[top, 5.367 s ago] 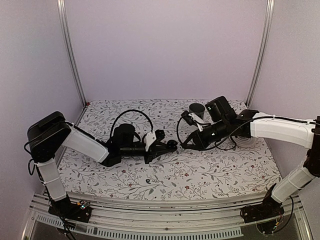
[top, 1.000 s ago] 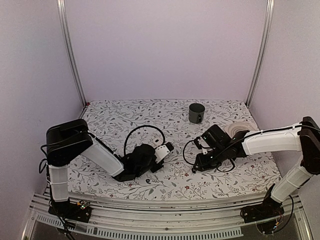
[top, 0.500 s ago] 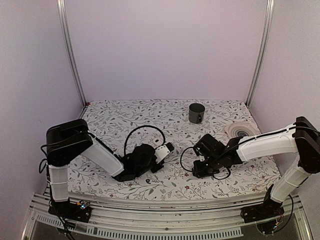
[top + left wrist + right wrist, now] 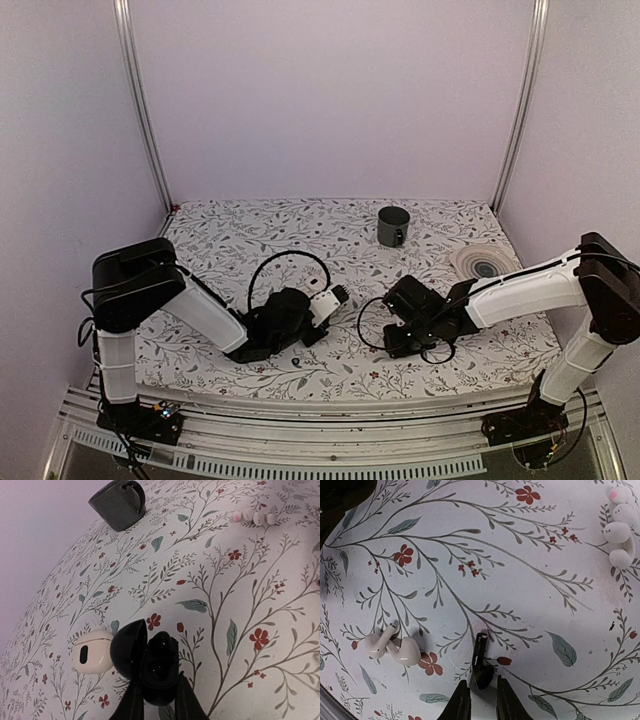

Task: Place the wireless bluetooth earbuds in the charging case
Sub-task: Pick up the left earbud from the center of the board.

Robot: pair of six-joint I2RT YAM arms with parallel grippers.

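Left tool (image 4: 159,692) grips charging case (image 4: 160,664) (open); right tool (image 4: 480,686) straddles 1 earbud (image 4: 481,669).

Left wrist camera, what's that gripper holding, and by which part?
The black charging case, pinched by the left gripper at the near end of its base; its lid stands open, untouched.

No readable text
We find no lettering, brand, number or sign to read on the charging case (image 4: 150,672), the mug (image 4: 116,502) or the flowered tablecloth (image 4: 250,595).
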